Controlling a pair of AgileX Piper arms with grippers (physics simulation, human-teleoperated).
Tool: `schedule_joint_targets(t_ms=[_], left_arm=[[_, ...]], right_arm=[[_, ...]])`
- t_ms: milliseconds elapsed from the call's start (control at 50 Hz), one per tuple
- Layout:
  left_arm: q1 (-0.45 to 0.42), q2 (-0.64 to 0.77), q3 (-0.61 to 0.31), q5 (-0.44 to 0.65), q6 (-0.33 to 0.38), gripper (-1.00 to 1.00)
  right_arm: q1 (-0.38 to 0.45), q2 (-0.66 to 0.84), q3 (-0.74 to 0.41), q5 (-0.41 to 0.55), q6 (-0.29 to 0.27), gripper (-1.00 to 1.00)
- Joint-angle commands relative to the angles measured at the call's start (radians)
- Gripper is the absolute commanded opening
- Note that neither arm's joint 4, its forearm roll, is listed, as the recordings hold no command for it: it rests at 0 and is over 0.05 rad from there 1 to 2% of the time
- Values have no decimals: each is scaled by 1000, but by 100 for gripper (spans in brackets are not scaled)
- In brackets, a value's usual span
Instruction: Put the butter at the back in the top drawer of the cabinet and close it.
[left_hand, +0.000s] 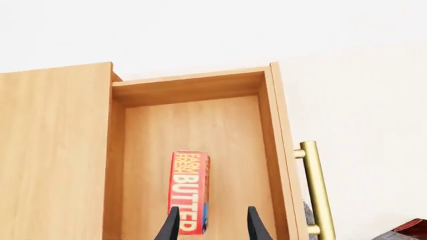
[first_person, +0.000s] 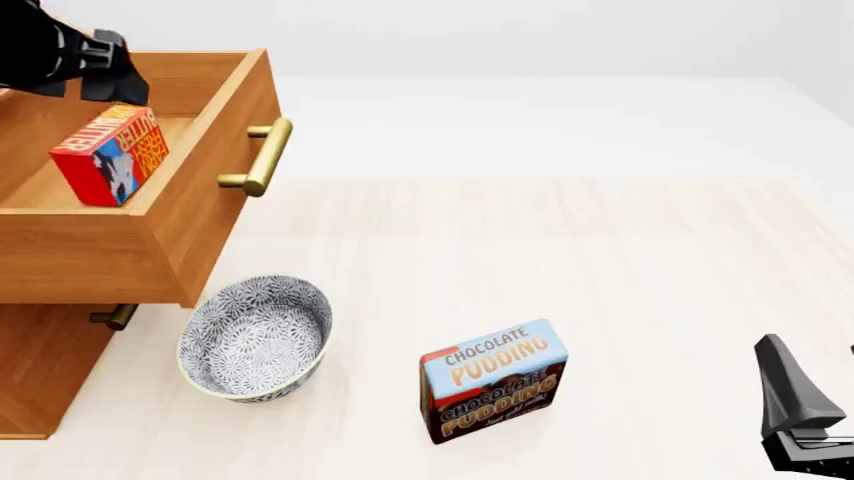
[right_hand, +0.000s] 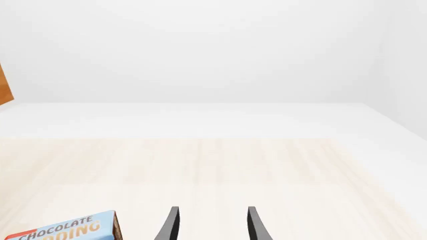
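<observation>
The butter (first_person: 110, 155), a small red box with an orange-yellow label, stands on the floor of the top drawer (first_person: 200, 215), which is pulled well out of the cabinet (first_person: 40, 370). In the left wrist view the butter (left_hand: 190, 192) lies just ahead of my left gripper (left_hand: 212, 227), whose fingers are spread wider than the box and do not hold it. My left arm hangs over the drawer's back part in the front view. My right gripper (right_hand: 212, 225) is open and holds nothing, low at the table's near right.
The drawer's brass bar handle (first_person: 267, 155) sticks out toward the table's middle. A patterned bowl (first_person: 254, 338) sits right under the open drawer's front. The chocolate pudding box (first_person: 494, 380) stands nearer the front, left of the right gripper (first_person: 811, 360). A lower drawer handle (first_person: 114, 317) shows.
</observation>
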Motion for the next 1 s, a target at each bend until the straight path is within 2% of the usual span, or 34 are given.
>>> schedule_joint_targets(t_ms=[20,80,200,320,340,460,1000], left_arm=[[-73,-49,-87,45,-19,100],[-114,-47,-94,29,-39,100],[-184,-59,-181,32,-73,100],[-214,-60,-209,32,-73,100],[-242,-60,-219,30,-78,100],[-304,-64,-159,-30,-78,100],[-572,70,-96,-188,-150,100]], right_arm=[[0,0,0,0,0,100],[0,0,0,0,0,100],[0,0,0,0,0,100],[0,0,0,0,0,100],[0,0,0,0,0,100],[0,0,0,0,0,100],[0,0,0,0,0,100]])
